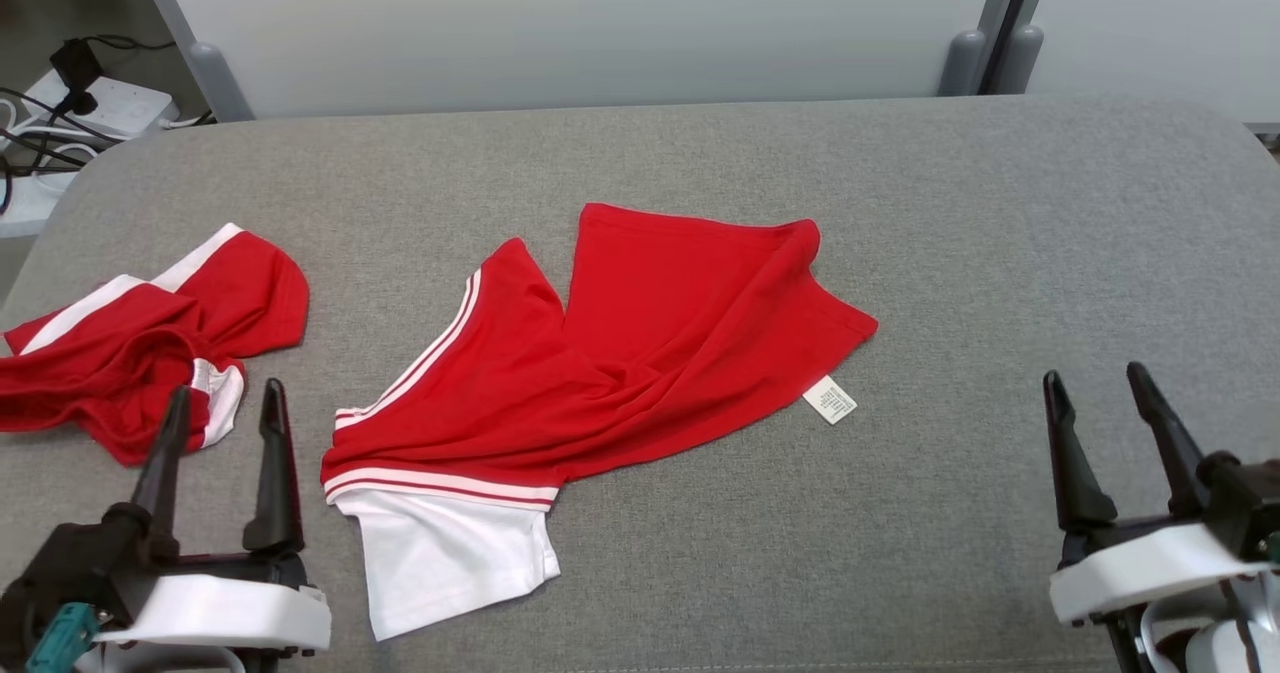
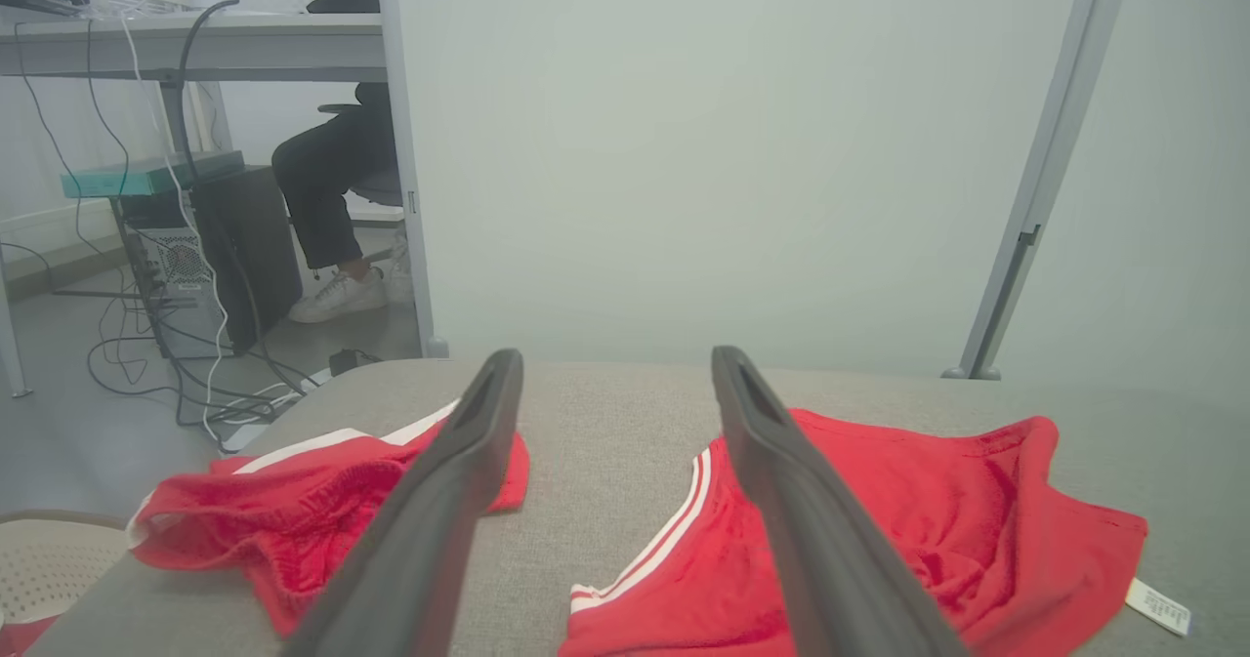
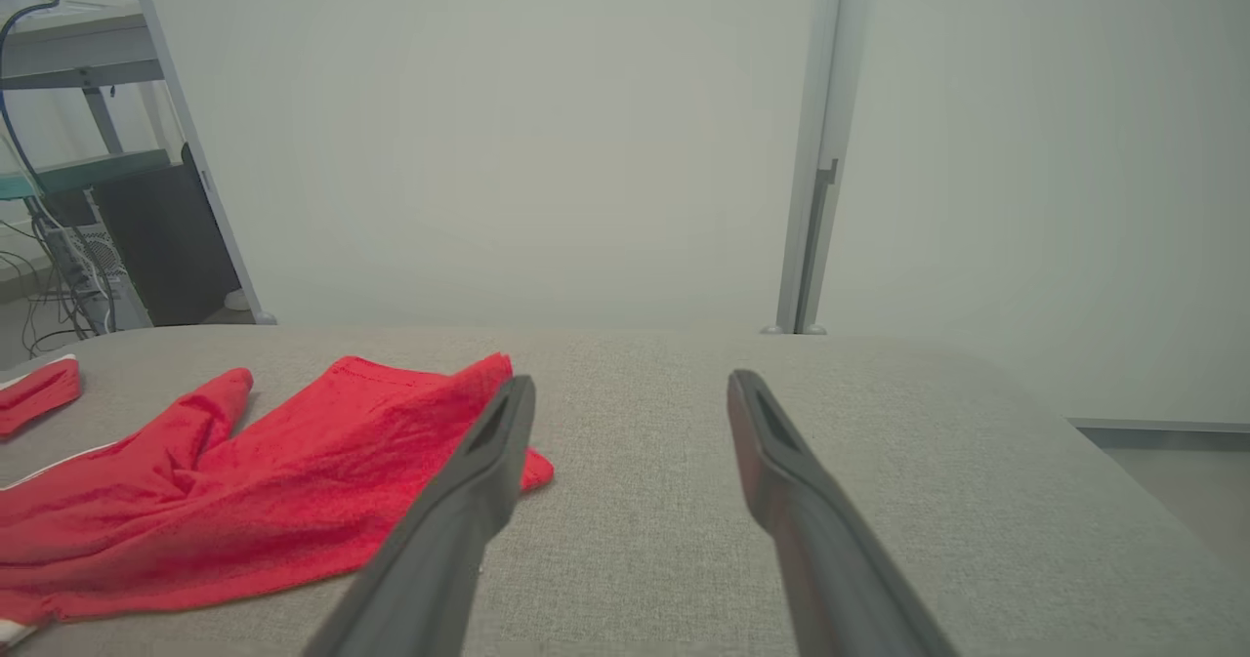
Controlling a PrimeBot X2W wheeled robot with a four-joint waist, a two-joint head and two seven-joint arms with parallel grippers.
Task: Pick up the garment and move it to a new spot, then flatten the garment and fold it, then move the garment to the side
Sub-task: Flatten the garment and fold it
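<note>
A red garment [image 1: 620, 353] with white stripes and a white panel lies loosely spread, wrinkled, in the middle of the grey padded table [image 1: 1000, 253]; a white tag sticks out at its right. It also appears in the left wrist view [image 2: 928, 530] and the right wrist view [image 3: 244, 501]. My left gripper [image 1: 228, 413] stands open at the lower left, between this garment and a second one, holding nothing. My right gripper [image 1: 1095, 388] stands open at the lower right, well right of the garment, with nothing between its fingers.
A second red and white garment [image 1: 140, 338] lies crumpled at the table's left edge. Pale partition panels [image 1: 580, 23] stand behind the table. Cables and a power strip [image 1: 90, 103] lie on the floor at the back left. A seated person's legs [image 2: 322, 198] are beyond the partition.
</note>
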